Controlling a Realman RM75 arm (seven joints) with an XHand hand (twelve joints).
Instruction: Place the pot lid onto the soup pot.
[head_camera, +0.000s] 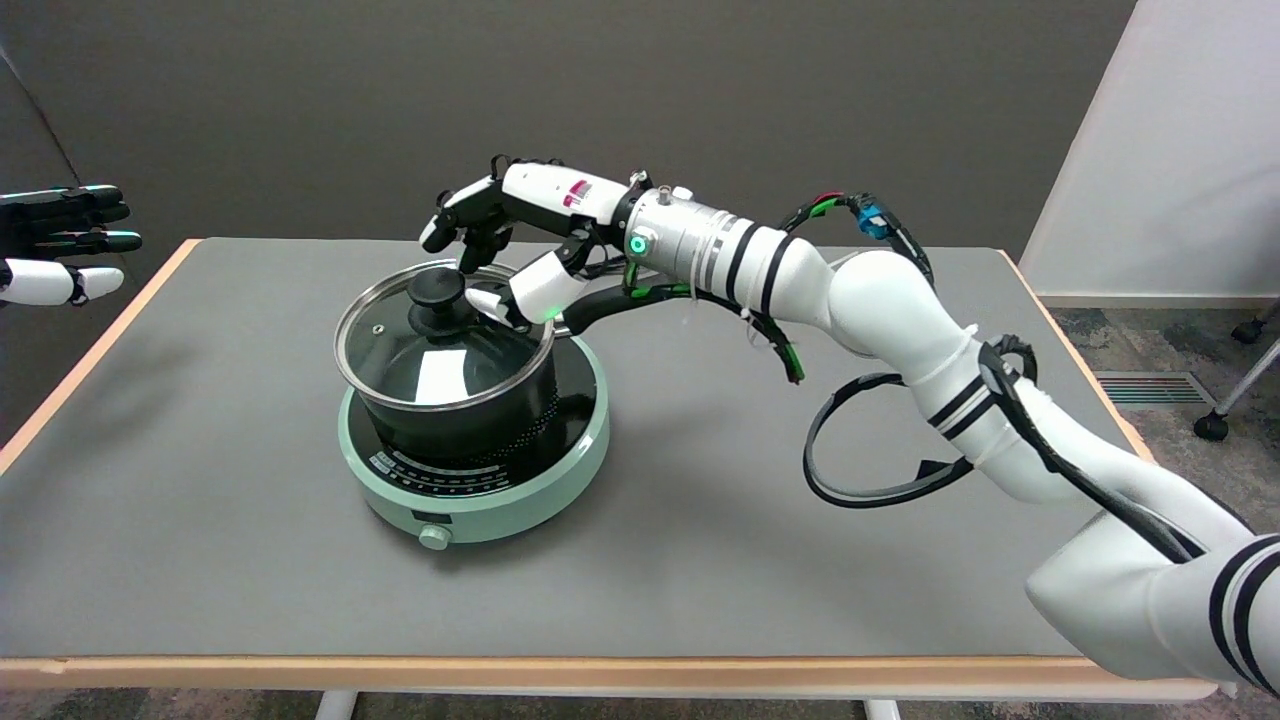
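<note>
- On the grey table (250, 560), a pale green hotplate (500, 495) was seen slightly left of centre, with a small round dial (435, 537) at its front edge.
- A black soup pot (470, 420) was seated on the dark top of the hotplate, its long black handle (625, 300) pointed toward the right and back.
- The glass pot lid (440, 350), ringed in metal, was found lying on the rim of the pot; whether it was fully seated at the far side could not be told, since that part was hidden by the hand.
- A black knob (436, 292) was seen standing at the middle of the lid.
- The right hand (505, 235) was held just above and behind the knob, reached in from the right on its white arm (900, 320).
- Its fingers (440, 228) were spread and bent downward, with nothing gripped between them; the hand was judged to be open.
- The white thumb (525, 293) was stretched low beside the knob, close over the glass; contact with the lid could not be confirmed.
- A green light (637, 243) was shown glowing on the wrist.
- Black cables (870, 490) were looped beneath the forearm, hung clear above the table.
- At the left edge of the head view, the idle left hand (60, 245) was held in the air, well apart from the pot.
</note>
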